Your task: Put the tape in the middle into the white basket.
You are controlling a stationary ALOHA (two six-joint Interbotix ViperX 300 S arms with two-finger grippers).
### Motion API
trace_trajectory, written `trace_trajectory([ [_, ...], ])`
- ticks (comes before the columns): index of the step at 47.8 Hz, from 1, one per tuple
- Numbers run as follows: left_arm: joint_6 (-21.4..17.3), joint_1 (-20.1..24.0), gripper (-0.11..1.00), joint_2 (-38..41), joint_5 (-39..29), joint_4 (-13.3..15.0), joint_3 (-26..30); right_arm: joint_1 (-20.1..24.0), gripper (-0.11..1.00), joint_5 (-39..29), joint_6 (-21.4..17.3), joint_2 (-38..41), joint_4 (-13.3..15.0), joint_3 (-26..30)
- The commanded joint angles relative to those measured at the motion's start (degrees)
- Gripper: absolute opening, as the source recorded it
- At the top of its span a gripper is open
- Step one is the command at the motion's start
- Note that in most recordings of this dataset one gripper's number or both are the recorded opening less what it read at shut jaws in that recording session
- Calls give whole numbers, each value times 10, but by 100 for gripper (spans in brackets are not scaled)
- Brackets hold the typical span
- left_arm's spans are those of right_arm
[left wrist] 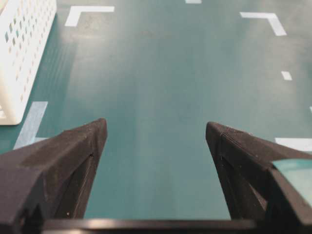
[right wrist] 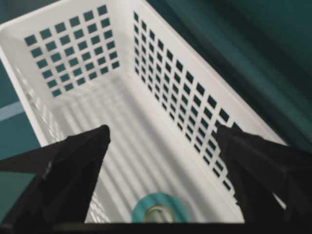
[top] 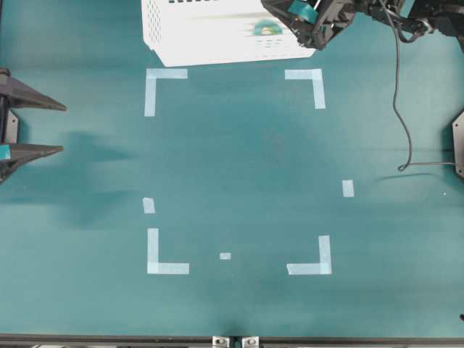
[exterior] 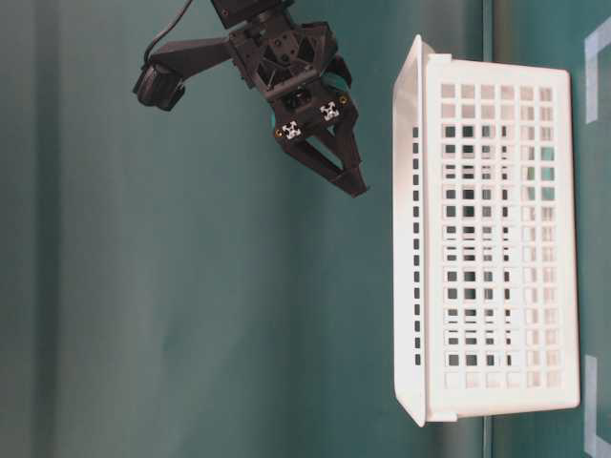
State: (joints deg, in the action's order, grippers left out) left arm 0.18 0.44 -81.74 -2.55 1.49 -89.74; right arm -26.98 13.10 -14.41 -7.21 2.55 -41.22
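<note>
A: Two grippers were in sight. At the far left of the overhead view the left gripper [top: 32, 129] sat at the table's edge with its fingers spread wide and nothing between them; its wrist camera looked through the gap onto bare teal table [left wrist: 161, 122].

B: And further right?

A: Pale tape corner marks [top: 165, 80] framed a rectangle in the middle of the table. Behind its upper edge stood the white basket [top: 181, 32], partly cut off by the top of the view.

B: Where was the tape?

A: Inside the basket. From overhead it showed as a blurred teal ring [top: 267, 29] near the basket's right end. The right wrist view showed the roll lying flat on the basket floor, close to the near end wall.

B: The right gripper?

A: The right gripper [top: 304, 18] hung above that right end, fingers [right wrist: 63, 165] parted wide, holding nothing, the roll below and clear of both.
</note>
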Motion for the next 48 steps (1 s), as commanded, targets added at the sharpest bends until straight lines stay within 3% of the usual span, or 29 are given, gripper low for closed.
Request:
trace_trajectory([
  [1, 0, 2, 37, 5, 3, 1, 8, -2, 100, 8, 2, -9, 3, 4],
  [15, 0, 2, 37, 5, 2, 1, 8, 3, 100, 8, 2, -9, 3, 4],
  [23, 0, 2, 37, 5, 2, 1, 8, 34, 100, 9, 4, -16, 5, 3],
  [33, 0, 2, 37, 5, 3, 1, 7, 73, 100, 9, 0, -29, 29, -10],
  [48, 0, 2, 37, 5, 3, 1, 8, 116, 100, 15, -4, -52, 29, -46],
])
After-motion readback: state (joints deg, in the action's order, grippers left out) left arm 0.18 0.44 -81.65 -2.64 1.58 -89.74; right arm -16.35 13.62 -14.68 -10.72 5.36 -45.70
